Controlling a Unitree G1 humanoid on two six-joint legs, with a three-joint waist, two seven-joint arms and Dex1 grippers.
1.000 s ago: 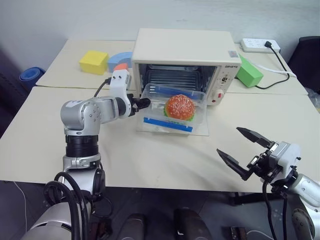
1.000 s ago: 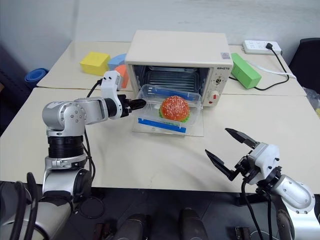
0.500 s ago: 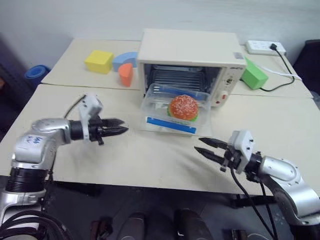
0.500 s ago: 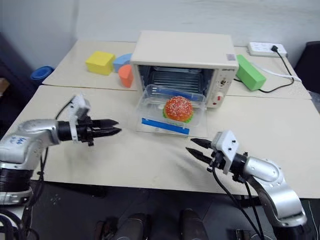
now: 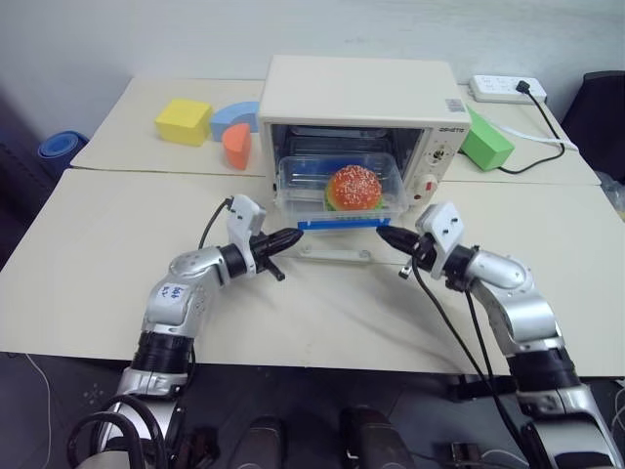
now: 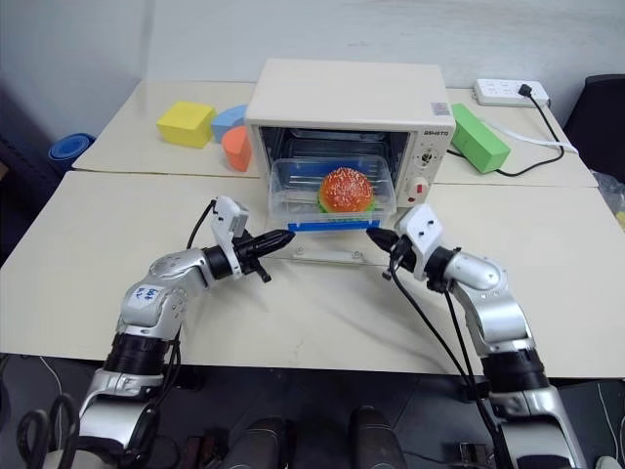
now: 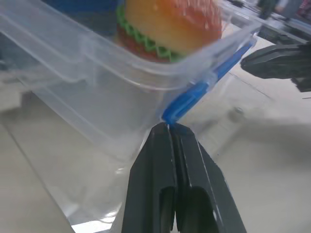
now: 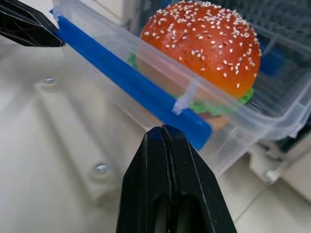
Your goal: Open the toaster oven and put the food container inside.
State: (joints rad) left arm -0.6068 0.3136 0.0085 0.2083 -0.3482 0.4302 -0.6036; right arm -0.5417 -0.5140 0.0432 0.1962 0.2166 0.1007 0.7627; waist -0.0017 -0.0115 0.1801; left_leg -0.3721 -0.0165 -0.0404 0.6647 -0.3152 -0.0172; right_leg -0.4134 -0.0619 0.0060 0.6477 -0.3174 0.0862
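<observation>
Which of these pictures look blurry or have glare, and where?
Left wrist view: the burger and the food container are soft and out of focus, with a bright reflection low on the glass door. Right wrist view: the burger's sesame seeds look crisp. Head views: evenly lit, faint shadows on the table.

soft, even overhead light fills the room, laying only faint shadows on the pale table [image 5: 88,254]. the head views are sharp and evenly exposed, darker toward the lower floor edge. in the wrist views, the near black fingers [image 7: 167,194] are in sharp focus, and glare streaks the clear walls of the food container [image 7: 107,87]; the background there blurs.
</observation>
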